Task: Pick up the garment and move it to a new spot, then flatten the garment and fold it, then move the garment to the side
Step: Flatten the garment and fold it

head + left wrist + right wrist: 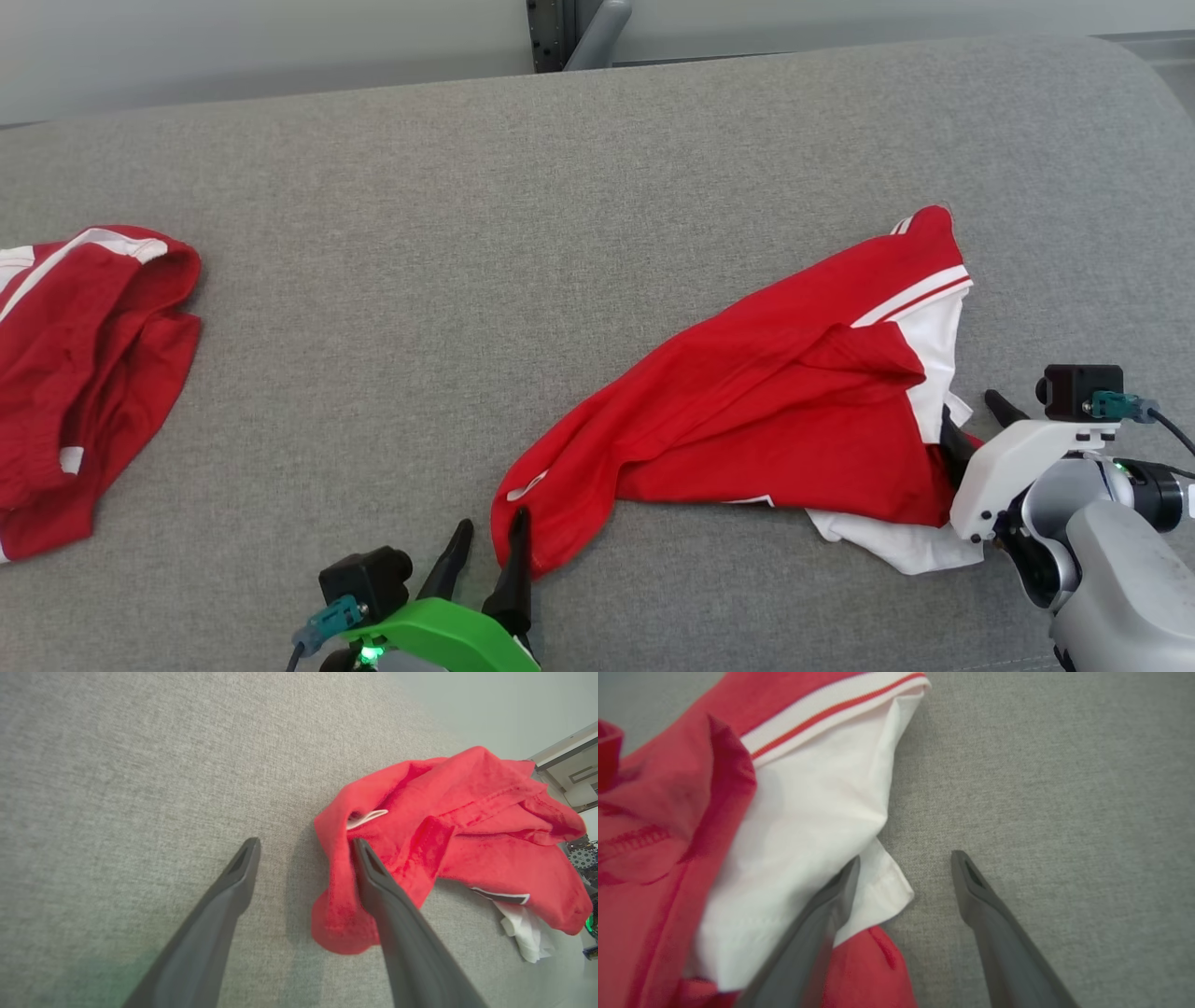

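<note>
A red garment (766, 411) with white trim lies rumpled on the right half of a grey fabric-covered surface (420, 233), stretched on a slant from its striped hem at the upper right down to a rounded end at the lower centre. The left pincer (490, 530), on a green mount, sits at that lower end with its two dark fingers spread apart and nothing clamped. In the left wrist view (304, 843), one finger lies against the bunched red edge of the garment (467, 812) and the other rests over bare grey cloth. At the opposite end, the right pincer (973, 417), on a white mount, is also spread wide and grips nothing. In the right wrist view (906, 858), one finger overlaps the garment's white panel (808, 826) beside a red-striped band, and the other stands clear over the bare surface. The white panel (934, 355) folds under the red cloth near that pincer, and more white fabric spills out below it. Well apart, at the far left edge of the head view, a second red garment (84, 373) with white stripes lies crumpled.
</note>
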